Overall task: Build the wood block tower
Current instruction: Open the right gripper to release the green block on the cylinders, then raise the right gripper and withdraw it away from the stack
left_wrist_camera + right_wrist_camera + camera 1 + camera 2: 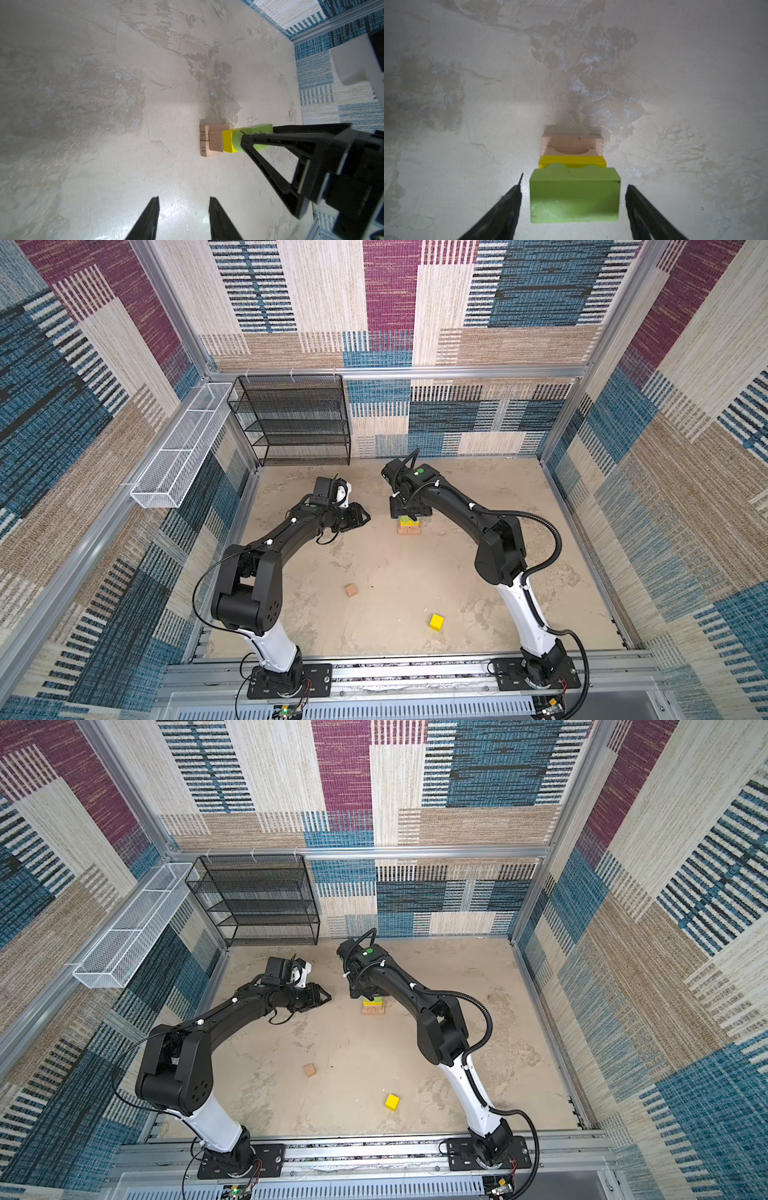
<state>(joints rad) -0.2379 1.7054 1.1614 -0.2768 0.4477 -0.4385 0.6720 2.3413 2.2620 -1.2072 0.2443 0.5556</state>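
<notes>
Woven patchwork panels in blue, plum and beige wall in a mottled beige counter [415,572], seen from above in both top views. Toward the back of it, about midway across, stands the wood block tower [409,526]: tan bars [572,143] at the foot, a yellow bar [572,162] across them, two lime green discs [556,166] on that, and a lime green bar [574,197] as the top layer. The right jaws straddle that top bar from above, spread wide, with a sliver of counter showing on each side of it in the right wrist view, so they are released and grip nothing. The left jaws hang near the tower on its left, pointing at it, parted and empty. A tan cube [351,590] and a yellow cube [436,622] lie loose, well apart from the tower, nearer the arm bases. You appear to be at the let-go of the lime green bar. To do it well, hold the jaws evenly spread and lift straight up until both tips are above the bar before turning away. A sideways drift would likely nudge the bar off the round discs, which give it little footing. Leave the left arm clear of the stack, and check that the bar sits level before you go for a cube.
</notes>
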